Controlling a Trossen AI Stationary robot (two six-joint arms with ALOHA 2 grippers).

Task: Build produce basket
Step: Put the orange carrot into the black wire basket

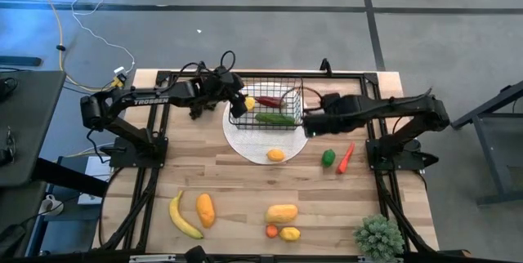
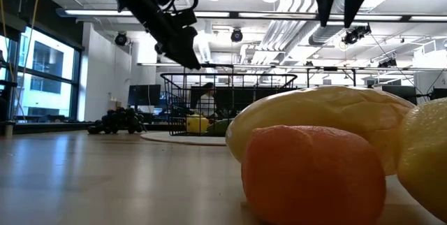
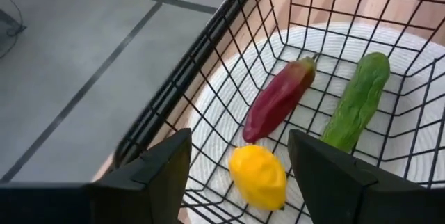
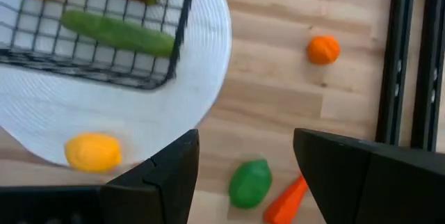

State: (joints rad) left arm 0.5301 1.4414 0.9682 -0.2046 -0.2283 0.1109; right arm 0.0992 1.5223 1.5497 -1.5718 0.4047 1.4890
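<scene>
From low down, big blurry fruits up close hide much of the table, and the arms are cut off at the top. The basket [image 1: 268, 106] is black wire with open squares, and it sits on a flat white disc [image 1: 253, 144] near the back middle of the table. Inside it lie a small yellow fruit [image 3: 258, 177], a dark red chili [image 3: 279, 99] and a green cucumber [image 3: 358, 100]. The left gripper [image 1: 237, 100] hangs over the basket's 9 o'clock end, right above the yellow fruit, with its fingers apart and nothing in them. The right gripper [image 1: 315, 121] is just beside the basket's 3 o'clock end, fingers apart and empty too. More produce lies loose toward 6 o'clock: a banana [image 1: 183, 216], an orange carrot [image 1: 346, 158] and a green pepper [image 1: 328, 158].
</scene>
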